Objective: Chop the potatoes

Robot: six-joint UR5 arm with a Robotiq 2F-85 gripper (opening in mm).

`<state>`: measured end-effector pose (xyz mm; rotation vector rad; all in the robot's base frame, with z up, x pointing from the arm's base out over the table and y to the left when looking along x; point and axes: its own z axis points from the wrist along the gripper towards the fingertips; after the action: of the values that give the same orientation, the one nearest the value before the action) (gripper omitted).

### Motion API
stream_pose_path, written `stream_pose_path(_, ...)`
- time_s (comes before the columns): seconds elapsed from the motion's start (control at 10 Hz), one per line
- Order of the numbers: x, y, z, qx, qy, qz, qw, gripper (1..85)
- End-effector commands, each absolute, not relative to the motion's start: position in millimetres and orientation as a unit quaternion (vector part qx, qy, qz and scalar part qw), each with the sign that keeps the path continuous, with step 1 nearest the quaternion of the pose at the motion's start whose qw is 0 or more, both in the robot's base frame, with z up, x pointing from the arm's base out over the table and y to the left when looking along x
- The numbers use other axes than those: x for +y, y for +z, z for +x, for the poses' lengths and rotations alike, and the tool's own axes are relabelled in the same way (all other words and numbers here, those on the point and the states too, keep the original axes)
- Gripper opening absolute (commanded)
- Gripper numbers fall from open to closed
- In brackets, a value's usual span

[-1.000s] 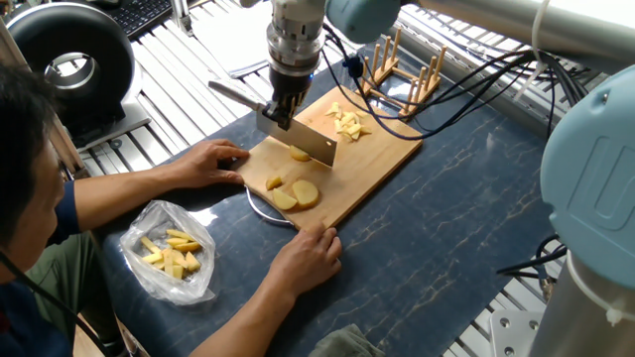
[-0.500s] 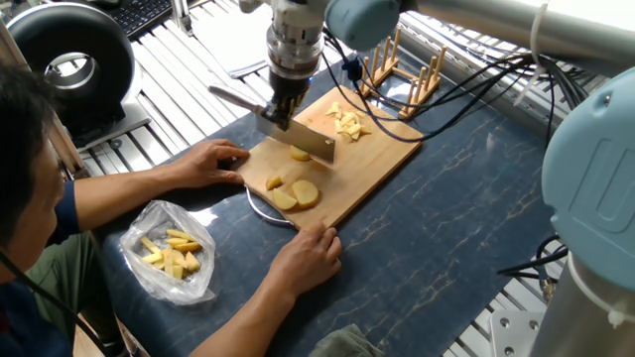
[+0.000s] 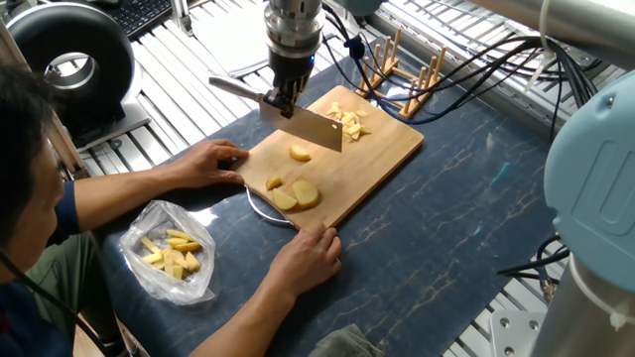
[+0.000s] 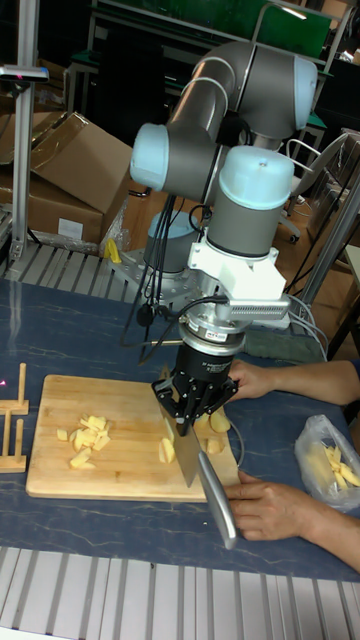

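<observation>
My gripper (image 3: 282, 99) (image 4: 189, 412) is shut on a cleaver, at the top of the blade near the handle (image 3: 234, 89). Its blade (image 3: 316, 129) (image 4: 187, 456) hangs a little above the wooden cutting board (image 3: 375, 157) (image 4: 115, 478). Just in front of the blade a rounded potato chunk (image 3: 300, 153) (image 4: 166, 450) lies on the board. Larger potato slices (image 3: 298, 194) (image 4: 216, 424) sit near the board's front corner. A pile of small chopped potato pieces (image 3: 347, 122) (image 4: 86, 440) lies at the far end.
A person's hands (image 3: 213, 164) (image 3: 303, 260) hold the board at its near corner. A clear plastic bag of yellow pieces (image 3: 171, 253) (image 4: 326, 465) lies beside them. A wooden rack (image 3: 407, 74) stands behind the board, a black round device (image 3: 69, 64) at the far left.
The cleaver has risen off the board, uncovering the potato chunk under it. The hands and potato pieces have stayed put.
</observation>
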<state>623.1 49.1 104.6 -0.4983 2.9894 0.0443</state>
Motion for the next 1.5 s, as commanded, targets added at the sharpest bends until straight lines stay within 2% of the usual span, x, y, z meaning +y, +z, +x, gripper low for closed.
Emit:
stream_pose_path(0.0,57.9,100.0,623.3,0.985,0.022,-0.164,0.057,1.0)
stream_pose_path(0.4,54.0,87.0,623.6,0.983,0.018,-0.169,0.064,1.0)
stream_pose_path(1.4,53.4,79.9,625.2,0.984,0.02,-0.166,0.069,1.0)
